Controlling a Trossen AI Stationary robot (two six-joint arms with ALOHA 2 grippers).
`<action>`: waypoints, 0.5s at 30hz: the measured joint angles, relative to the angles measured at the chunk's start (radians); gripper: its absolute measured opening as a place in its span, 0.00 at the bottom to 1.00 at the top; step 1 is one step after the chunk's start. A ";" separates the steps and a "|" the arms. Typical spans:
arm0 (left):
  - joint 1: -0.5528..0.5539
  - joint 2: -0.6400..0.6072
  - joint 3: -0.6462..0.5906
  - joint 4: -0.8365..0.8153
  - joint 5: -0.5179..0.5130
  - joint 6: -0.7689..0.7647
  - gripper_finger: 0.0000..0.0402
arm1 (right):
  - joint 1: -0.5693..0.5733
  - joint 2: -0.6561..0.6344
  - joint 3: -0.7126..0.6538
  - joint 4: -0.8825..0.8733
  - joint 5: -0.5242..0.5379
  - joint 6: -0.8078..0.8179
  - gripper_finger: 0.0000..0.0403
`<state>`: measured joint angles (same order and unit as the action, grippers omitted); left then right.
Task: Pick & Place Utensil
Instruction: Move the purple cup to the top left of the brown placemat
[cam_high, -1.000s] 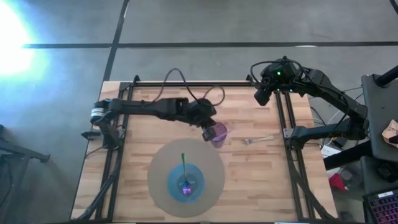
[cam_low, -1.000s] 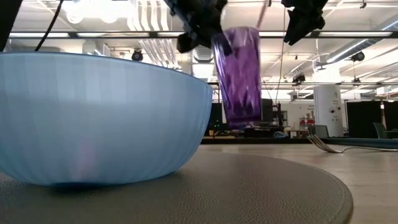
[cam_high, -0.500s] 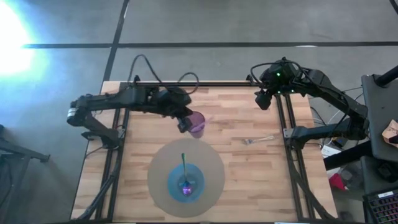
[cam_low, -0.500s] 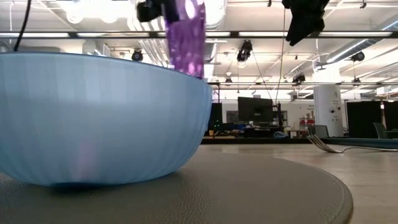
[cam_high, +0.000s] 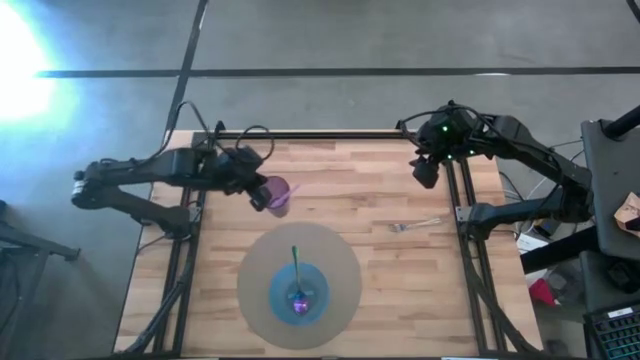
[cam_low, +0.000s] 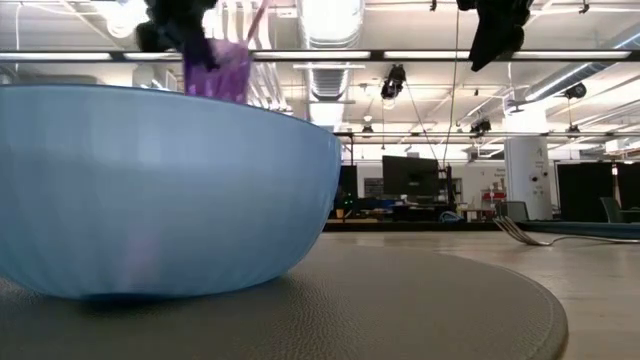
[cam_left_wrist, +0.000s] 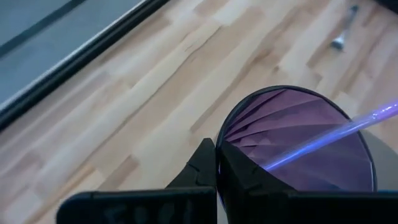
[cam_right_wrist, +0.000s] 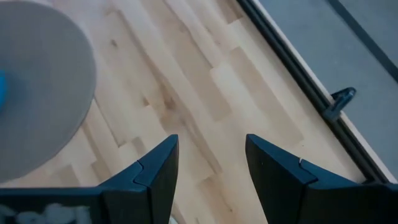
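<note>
We have the left gripper (cam_high: 262, 192) clamped shut on the rim of a purple cup (cam_high: 277, 196), held up above the wood in the upper left of the table (cam_high: 400, 290). Our judgement: keep it level and set it down clear of the grey mat (cam_high: 345, 262). A pale straw-like stick slants across the cup's mouth.

The right gripper (cam_high: 425, 172) hangs at the table's upper right edge, its fingers partly open and empty.

The fork (cam_high: 414, 225) lies flat, right of centre; thin, silvery, tines pointing left. A green-handled utensil (cam_high: 296, 268) leans in the blue bowl (cam_high: 314, 298).

No text, label, brand or number can be read anywhere.
</note>
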<state>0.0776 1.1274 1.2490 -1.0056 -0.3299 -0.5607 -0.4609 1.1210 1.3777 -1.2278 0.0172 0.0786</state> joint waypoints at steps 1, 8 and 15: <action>0.000 -0.025 -0.029 0.000 -0.006 -0.018 0.00 | 0.012 0.000 0.000 -0.001 0.000 0.002 0.45; 0.006 -0.194 -0.186 0.001 -0.012 -0.121 0.00 | 0.082 0.000 0.000 -0.003 0.000 0.026 0.45; 0.006 -0.285 -0.289 -0.034 -0.012 -0.178 0.00 | 0.122 0.000 0.000 -0.003 0.001 0.071 0.45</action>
<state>0.0837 0.8425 0.9603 -1.0393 -0.3424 -0.7390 -0.3386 1.1210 1.3777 -1.2308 0.0178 0.1494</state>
